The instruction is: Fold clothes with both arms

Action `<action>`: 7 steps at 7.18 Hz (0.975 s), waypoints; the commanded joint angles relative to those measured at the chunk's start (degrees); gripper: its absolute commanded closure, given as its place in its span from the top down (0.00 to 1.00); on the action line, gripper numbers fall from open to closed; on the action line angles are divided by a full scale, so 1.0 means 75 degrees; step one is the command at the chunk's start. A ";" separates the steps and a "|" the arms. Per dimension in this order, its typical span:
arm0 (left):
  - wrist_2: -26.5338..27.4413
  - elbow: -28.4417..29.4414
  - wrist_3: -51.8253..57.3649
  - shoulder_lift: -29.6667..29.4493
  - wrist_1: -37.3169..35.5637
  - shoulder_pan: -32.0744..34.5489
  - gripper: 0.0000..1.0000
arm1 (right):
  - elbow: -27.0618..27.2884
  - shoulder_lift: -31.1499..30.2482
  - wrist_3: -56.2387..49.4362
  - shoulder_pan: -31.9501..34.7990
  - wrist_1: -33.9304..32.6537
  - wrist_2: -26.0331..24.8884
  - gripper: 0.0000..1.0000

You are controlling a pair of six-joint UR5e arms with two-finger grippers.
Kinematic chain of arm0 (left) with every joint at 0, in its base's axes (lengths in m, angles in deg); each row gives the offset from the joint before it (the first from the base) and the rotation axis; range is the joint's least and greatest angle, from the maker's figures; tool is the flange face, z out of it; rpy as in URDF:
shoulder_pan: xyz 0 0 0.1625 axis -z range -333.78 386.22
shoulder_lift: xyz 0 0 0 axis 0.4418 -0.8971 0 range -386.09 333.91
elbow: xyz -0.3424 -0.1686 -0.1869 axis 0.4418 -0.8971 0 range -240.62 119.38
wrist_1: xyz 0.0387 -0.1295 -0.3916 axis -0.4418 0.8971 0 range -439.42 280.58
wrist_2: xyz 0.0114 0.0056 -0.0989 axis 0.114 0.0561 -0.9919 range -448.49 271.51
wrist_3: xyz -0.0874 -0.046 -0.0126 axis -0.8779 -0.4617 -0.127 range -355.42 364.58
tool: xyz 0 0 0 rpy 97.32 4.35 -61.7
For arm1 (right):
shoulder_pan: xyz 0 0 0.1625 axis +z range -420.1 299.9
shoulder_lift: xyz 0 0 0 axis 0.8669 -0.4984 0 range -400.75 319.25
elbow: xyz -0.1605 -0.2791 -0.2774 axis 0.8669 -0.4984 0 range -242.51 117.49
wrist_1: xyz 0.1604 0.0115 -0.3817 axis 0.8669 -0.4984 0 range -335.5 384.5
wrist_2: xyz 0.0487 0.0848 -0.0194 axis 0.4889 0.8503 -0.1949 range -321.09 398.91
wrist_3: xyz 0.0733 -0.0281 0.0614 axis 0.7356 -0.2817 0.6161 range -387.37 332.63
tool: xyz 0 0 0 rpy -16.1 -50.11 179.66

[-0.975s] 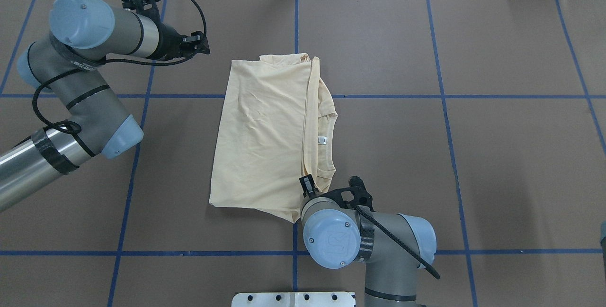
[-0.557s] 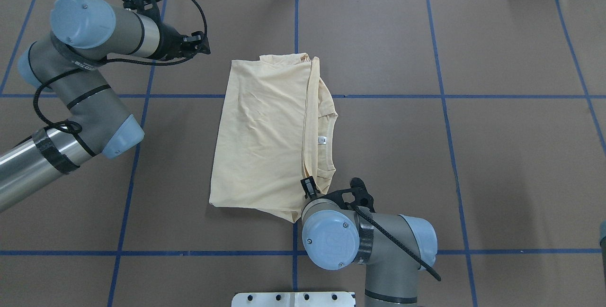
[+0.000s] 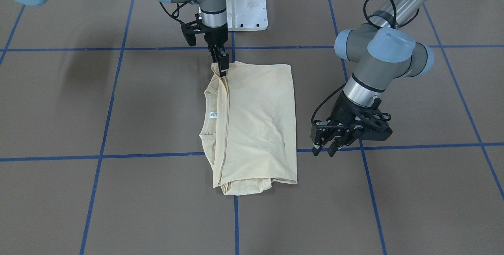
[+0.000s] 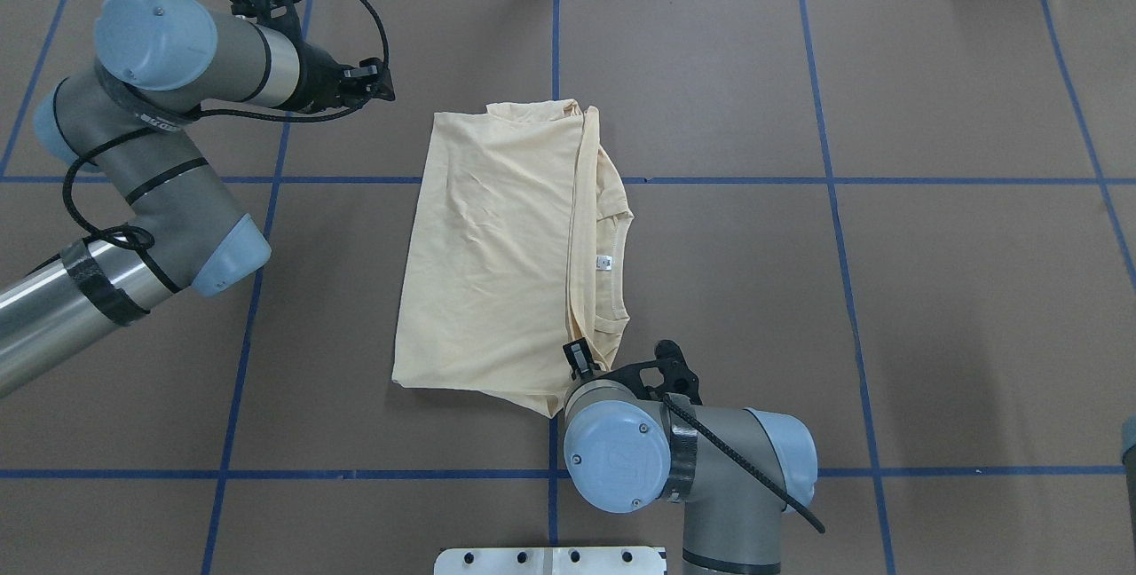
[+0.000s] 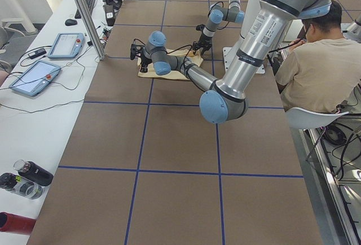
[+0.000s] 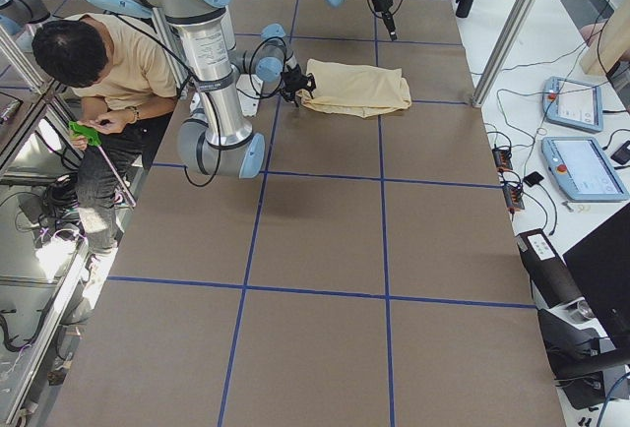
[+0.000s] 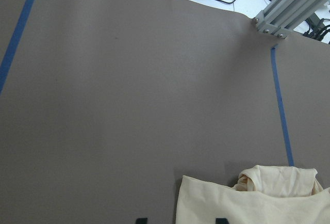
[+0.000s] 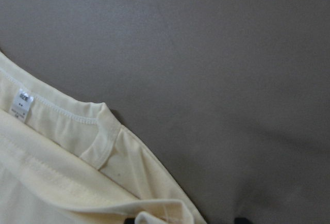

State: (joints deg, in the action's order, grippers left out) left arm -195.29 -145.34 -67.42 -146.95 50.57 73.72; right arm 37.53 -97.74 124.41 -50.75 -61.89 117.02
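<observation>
The clothes are one cream-yellow shirt (image 4: pixel 497 247), folded into a tall rectangle at the table's middle, its print hidden. The collar and small white label (image 4: pixel 603 262) face the right side. My right gripper (image 4: pixel 579 355) stands at the shirt's near right corner (image 3: pixel 256 121). In the right wrist view its tips are apart, open, with a lip of fabric (image 8: pixel 62 172) just inside them. My left gripper (image 3: pixel 325 148) hangs open over bare table, left of the shirt's far left corner (image 7: pixel 247 198), holding nothing.
Blue tape lines grid the brown table (image 4: pixel 887 291). The white pedestal base (image 4: pixel 550 560) sits at the near edge, an aluminium post (image 7: pixel 289 7) at the far edge. A person (image 5: pixel 316 58) sits beside the robot. Tablets (image 5: pixel 34 75) and bottles (image 5: pixel 22 180) lie on a side bench.
My right wrist has slid slightly toward the near table edge, its finger now lower on the shirt's corner. The left arm and the shirt have stayed put.
</observation>
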 commanded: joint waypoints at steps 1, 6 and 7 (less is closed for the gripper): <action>0.0002 -0.0024 -0.0009 -0.0011 0.0000 0.0006 0.54 | -0.0027 -0.0006 0.0000 -0.0028 -0.0001 0.0003 0.40; 0.0002 -0.0083 -0.0021 0.0012 0.0000 0.0017 0.54 | 0.0020 0.0052 0.0000 0.0030 0.0104 0.0003 0.00; 0.0002 -0.0130 -0.0009 0.0047 0.0000 0.0017 0.54 | 0.0032 0.0099 0.0000 0.0112 0.0047 0.0003 0.00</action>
State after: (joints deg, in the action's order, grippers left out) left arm -195.30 -146.01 -67.52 -146.81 50.57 73.85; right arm 37.62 -97.39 124.41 -50.52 -61.32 117.05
